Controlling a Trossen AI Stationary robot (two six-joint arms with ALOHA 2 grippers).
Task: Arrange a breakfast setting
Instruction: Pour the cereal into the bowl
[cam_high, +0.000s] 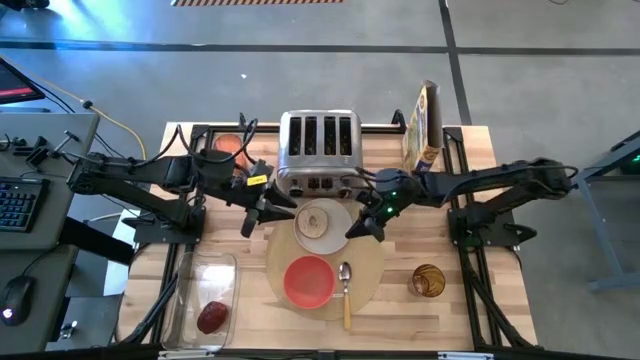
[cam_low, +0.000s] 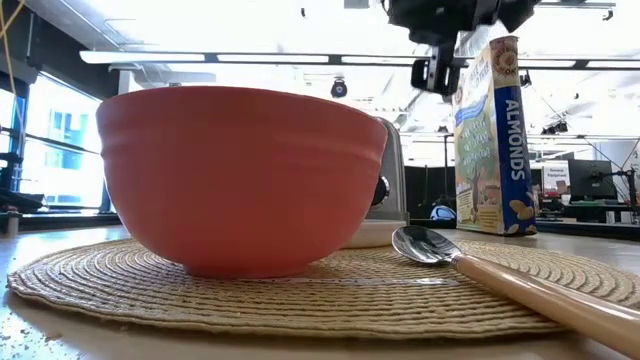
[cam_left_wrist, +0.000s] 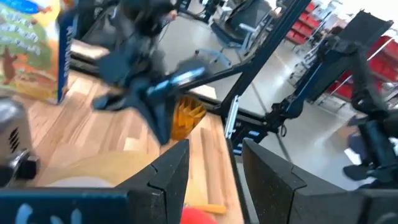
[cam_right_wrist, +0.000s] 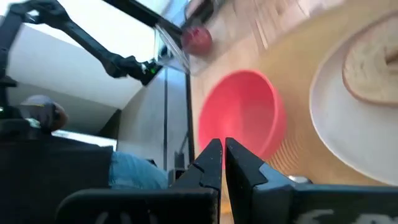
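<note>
The round tan placemat (cam_high: 372, 268) lies at the table's middle. On it are the small white plate (cam_high: 338, 232) carrying the round toast slice (cam_high: 316, 220), the red bowl (cam_high: 309, 280) and the wooden-handled spoon (cam_high: 346, 292). The dark red fruit (cam_high: 212, 316) lies inside the clear tub (cam_high: 200, 280) at the near left. My left gripper (cam_high: 265, 214) is open and empty, just left of the plate in front of the toaster (cam_high: 318, 150). My right gripper (cam_high: 354, 230) is shut and empty, held above the plate's right edge; the low view (cam_low: 436, 72) shows it high above the table.
A cereal box (cam_high: 422, 125) stands at the far right beside the toaster. An amber glass (cam_high: 428, 280) stands right of the placemat. An orange round thing (cam_high: 228, 143) sits at the far left corner. A black frame runs along both table sides.
</note>
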